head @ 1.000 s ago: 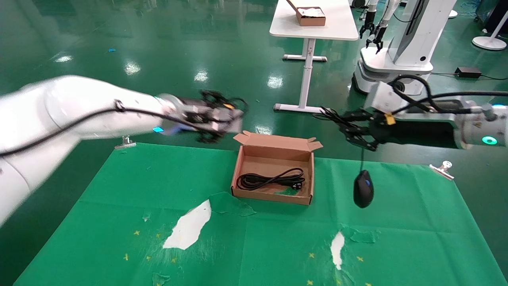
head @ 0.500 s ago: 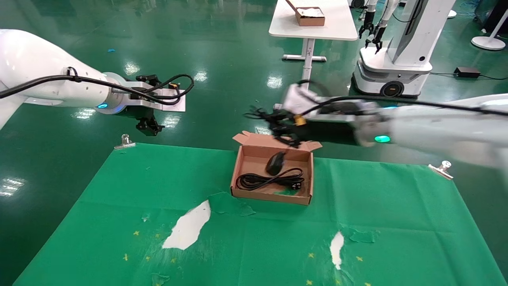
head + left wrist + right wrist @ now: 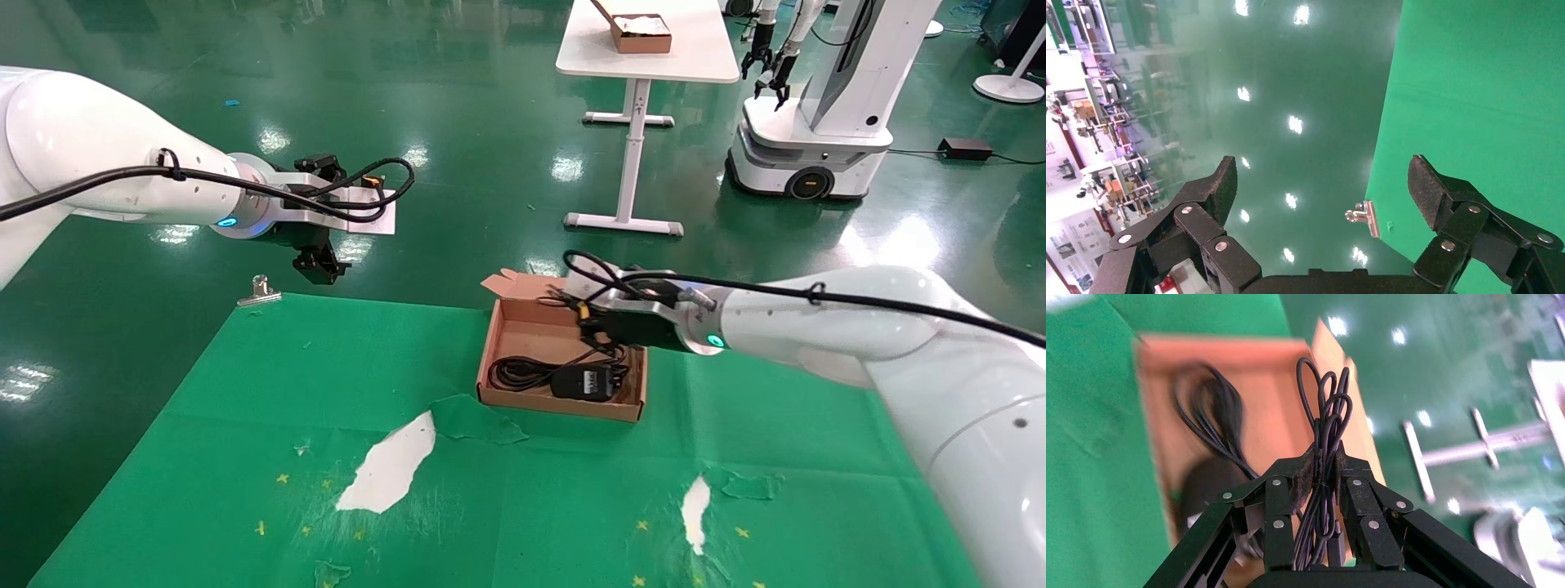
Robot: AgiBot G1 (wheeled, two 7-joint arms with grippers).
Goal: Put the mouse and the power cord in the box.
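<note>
Right claw (image 3: pixel 1324 462): clamping bundled mouse cable (image 3: pixel 1324 410) over box (image 3: pixel 523 331) | mouse (image 3: pixel 583 381) lying at box's 5 o'clock on power cord (image 3: pixel 523 371) | left claw (image 3: pixel 1324 196): hanging spread apart at bench's (image 3: pixel 245 457) 11 o'clock.

The right gripper's (image 3: pixel 590 320) fingertips cannot be made out in the head view; its wrist covers the shallow brown cardboard box's (image 3: pixel 523 327) far right corner. In the right wrist view, the small black computer mouse (image 3: pixel 1206 485) is blurred and partly hidden behind the fingers (image 3: pixel 1291 484), and the thick black coiled power cord (image 3: pixel 1211 422) is smeared. The left gripper's (image 3: pixel 1321 184) base is cut off by the picture's edge.
</note>
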